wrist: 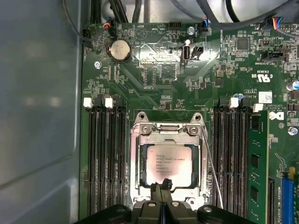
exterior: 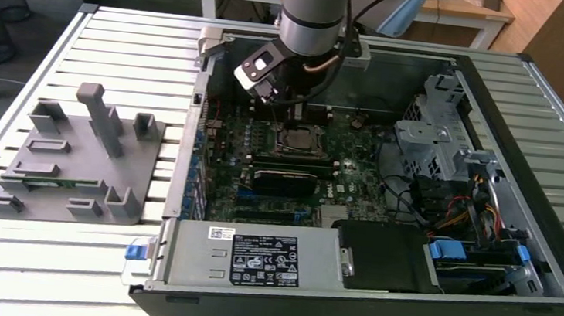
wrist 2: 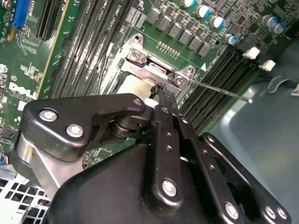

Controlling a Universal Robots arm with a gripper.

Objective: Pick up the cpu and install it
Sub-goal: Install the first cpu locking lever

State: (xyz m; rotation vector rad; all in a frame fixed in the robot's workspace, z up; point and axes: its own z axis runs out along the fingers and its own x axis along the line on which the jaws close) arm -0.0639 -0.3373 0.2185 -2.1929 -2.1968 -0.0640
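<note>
The flat square cpu with a shiny silver metal lid (wrist: 167, 157) lies seated in the metal-framed motherboard socket (wrist: 166, 129). Several lines of small dark print cross its lid. The black claw (wrist: 161, 185) hangs at the cpu's edge, its fingers pressed together and holding nothing.

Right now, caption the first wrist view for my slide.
The cpu lies in the motherboard socket between banks of memory slots, the shut gripper over one edge.
</note>
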